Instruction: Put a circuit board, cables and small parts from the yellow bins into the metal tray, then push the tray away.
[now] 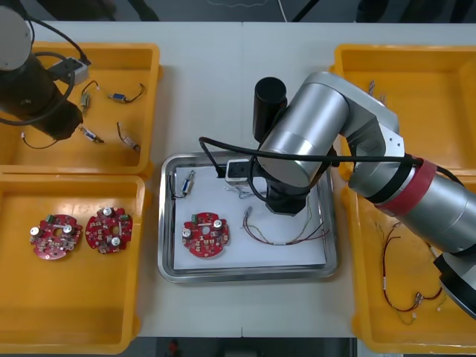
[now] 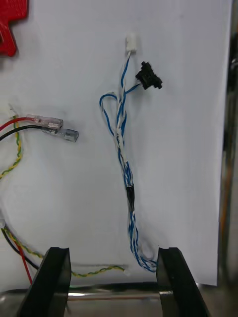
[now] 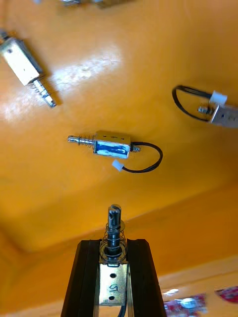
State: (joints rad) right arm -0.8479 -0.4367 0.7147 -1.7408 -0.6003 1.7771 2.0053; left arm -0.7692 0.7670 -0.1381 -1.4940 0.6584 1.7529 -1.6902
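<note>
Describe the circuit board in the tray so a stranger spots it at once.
Find the metal tray in the middle of the table, under the right gripper. On its white inside lies a red circuit board. Its two lookalikes sit in a yellow bin.

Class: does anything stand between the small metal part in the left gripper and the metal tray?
Only the yellow bin's wall and the right arm, which hangs over the metal tray's middle with the right gripper open; the tray's left edge looks reachable.
</note>
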